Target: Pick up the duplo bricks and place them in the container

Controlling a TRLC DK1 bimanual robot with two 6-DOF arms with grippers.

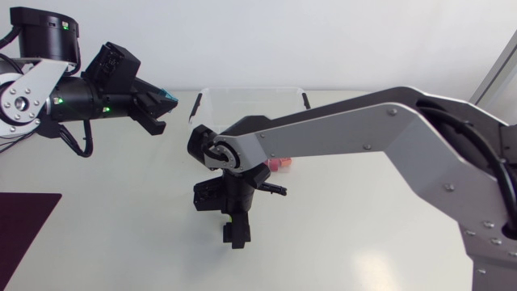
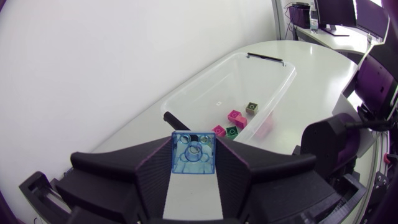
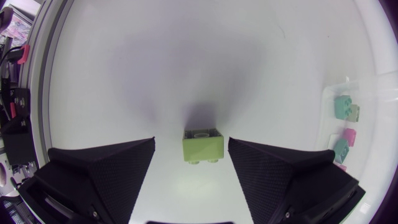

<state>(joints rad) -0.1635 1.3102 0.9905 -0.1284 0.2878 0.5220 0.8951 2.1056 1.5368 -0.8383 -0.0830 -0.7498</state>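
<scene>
While left pincer (image 2: 194,144) clamps blue brick (image 2: 194,160), right pincer (image 3: 191,142) gapes wide around green brick (image 3: 203,148), apparently untouched; container (image 1: 246,95) at twelve o'clock, half hidden.

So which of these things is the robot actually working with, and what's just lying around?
Part of the job: blue brick in the left end effector; light green brick between the open right end effector's fingers; clear container with small bricks inside.
Just lying about: dark mat on the table.
</scene>
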